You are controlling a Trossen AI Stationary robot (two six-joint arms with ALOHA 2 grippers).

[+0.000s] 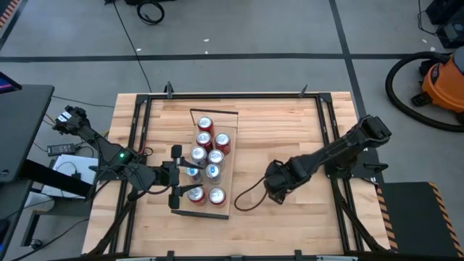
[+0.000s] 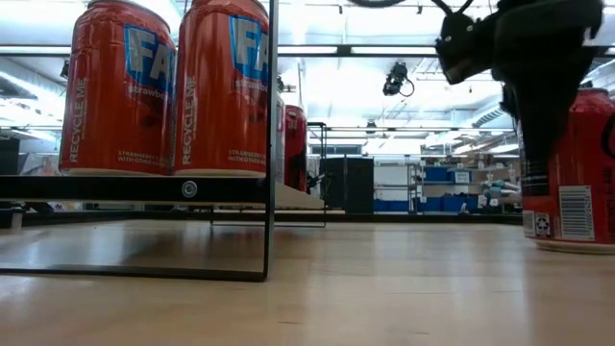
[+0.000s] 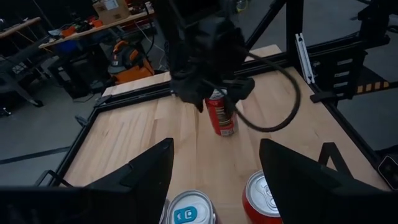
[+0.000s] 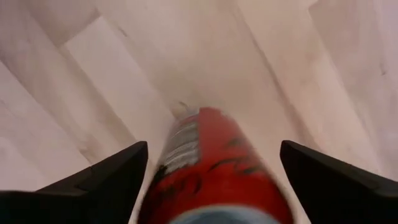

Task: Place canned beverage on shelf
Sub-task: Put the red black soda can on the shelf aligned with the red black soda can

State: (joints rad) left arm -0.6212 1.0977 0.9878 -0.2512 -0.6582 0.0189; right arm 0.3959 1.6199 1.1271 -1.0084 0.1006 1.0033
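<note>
Wood table [image 1: 290, 130]: your right gripper [image 1: 275, 190] hangs over a red can [image 3: 220, 113] standing right of the shelf [image 1: 226, 170], jaws wide either side, no grip visible. Left gripper [image 1: 176, 176] sits open at the shelf's can cluster [image 1: 206, 165].

Orange shop vacuum [image 1: 444, 81] and coiled black hose [image 1: 397, 81] on the floor

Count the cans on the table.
10: nine on the shelf, in two rows; one can upright on the tabletop between the right gripper's fingers. The left gripper may hide more.
</note>
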